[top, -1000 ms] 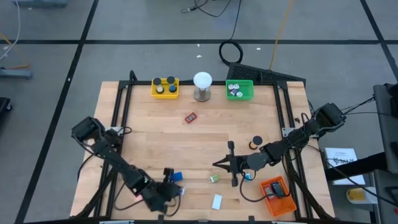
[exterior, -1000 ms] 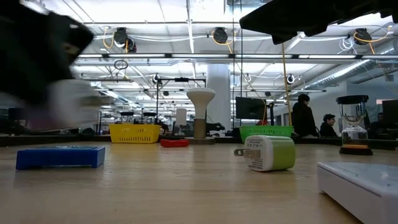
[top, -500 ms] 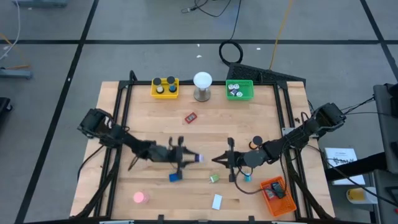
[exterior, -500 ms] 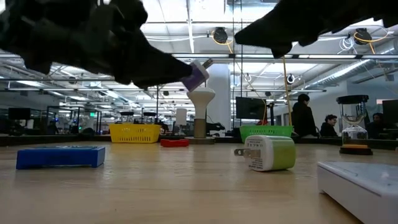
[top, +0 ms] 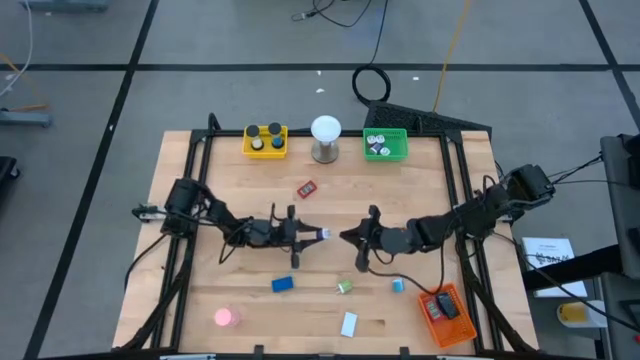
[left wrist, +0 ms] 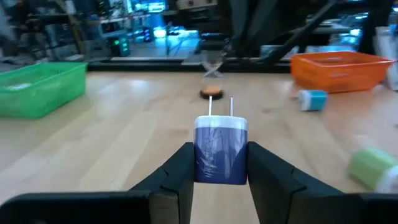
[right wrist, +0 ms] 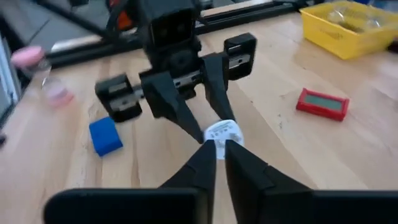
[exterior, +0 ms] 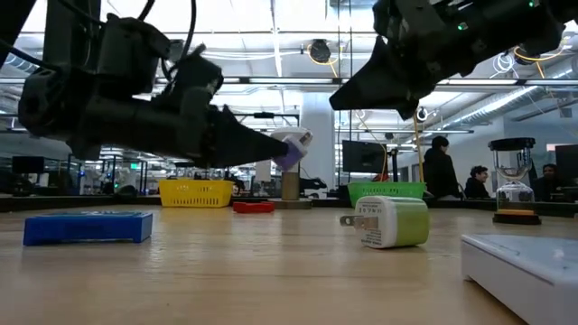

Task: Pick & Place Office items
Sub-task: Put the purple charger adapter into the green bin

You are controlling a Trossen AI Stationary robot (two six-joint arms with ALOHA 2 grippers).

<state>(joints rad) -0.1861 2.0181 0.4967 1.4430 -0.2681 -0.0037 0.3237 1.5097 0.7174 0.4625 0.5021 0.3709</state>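
A white ball on a metal stand (top: pixel 325 138) sits at the wooden tabletop's (top: pixel 420 195) far edge, between a yellow tray (top: pixel 265 141) and a green tray (top: pixel 386 145); an orange tray (top: pixel 444 314) lies near the right corner.

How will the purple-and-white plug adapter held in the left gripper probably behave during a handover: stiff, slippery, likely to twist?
The adapter looks like a rigid plastic block, so it should stay stiff. Its sides seem smooth and glossy, and the left gripper clamps only its back half, so it may slip or pivot if tugged. The two thin prongs offer the right gripper little to hold.
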